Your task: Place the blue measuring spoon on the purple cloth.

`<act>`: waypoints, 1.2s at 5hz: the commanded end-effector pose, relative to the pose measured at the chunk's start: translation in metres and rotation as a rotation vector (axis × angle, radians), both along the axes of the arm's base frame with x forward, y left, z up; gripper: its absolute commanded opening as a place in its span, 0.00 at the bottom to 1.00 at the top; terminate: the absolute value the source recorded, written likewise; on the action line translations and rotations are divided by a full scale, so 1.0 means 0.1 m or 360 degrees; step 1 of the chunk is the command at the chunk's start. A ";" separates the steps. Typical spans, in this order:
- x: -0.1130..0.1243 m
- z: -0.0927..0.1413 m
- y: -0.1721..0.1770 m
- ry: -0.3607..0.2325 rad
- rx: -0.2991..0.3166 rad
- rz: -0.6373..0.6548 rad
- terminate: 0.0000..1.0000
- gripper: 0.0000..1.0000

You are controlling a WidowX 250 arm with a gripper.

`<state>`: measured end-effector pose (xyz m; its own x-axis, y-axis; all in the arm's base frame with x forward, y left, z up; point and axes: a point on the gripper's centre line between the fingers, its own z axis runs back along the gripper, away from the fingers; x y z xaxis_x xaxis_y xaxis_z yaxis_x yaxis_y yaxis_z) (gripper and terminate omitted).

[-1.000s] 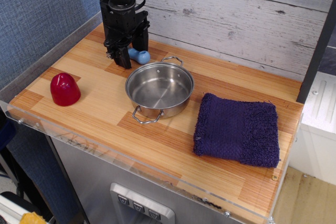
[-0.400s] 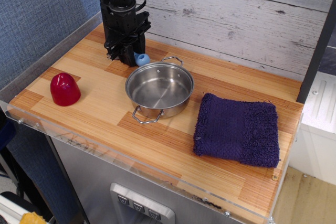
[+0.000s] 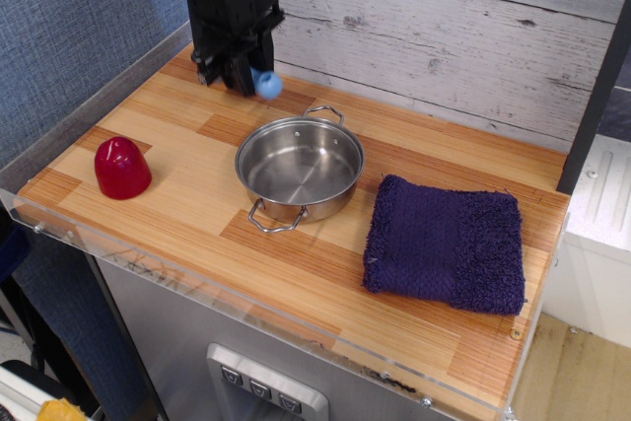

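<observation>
**A:** Item one, the pot [image 3: 300,166]?

**B:** Steel, two loop handles, stood upright on the wooden table [image 3: 197,214]; nothing lay inside it; taken here as the landmark.

**A:** Item two, the gripper [image 3: 246,78]?

**B:** Black, hung beyond the pot's far-left rim, close to the plank wall [image 3: 444,27]; its fingers were clamped on the blue measuring spoon [image 3: 267,84]; it hung clear of the tabletop.

**A:** The spoon itself?

**B:** Light blue; only a rounded end showed, sticking out on the side of the fingers nearer the pot; the rest was hidden by the gripper; it was raised off the wood, above and behind the pot's far handle, not touching the pot.

**A:** Item three, the purple cloth [image 3: 446,244]?

**B:** Dark purple, knitted, fuzzy along one edge; lay flat just to the right of the pot, near it but apart; nothing rested on it.

**A:** Anything else?

**B:** A red dome [image 3: 121,167]; stood well to the left of the pot, near the table's front-left corner.
</observation>
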<state>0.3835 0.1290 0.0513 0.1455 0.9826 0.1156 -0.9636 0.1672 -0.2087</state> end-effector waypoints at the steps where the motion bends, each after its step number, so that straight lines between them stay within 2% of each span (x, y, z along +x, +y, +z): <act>1: -0.05 0.86 -0.05 -0.0301 0.0071 -0.0129 0.00 0.00; 3: -0.25 1.26 -0.64 -0.0430 0.0028 -0.0510 0.00 0.00; 4: -0.43 1.26 -0.96 -0.0423 -0.0015 -0.0696 0.00 0.00; 6: -0.75 1.10 -1.54 -0.0340 -0.0121 -0.1127 0.00 0.00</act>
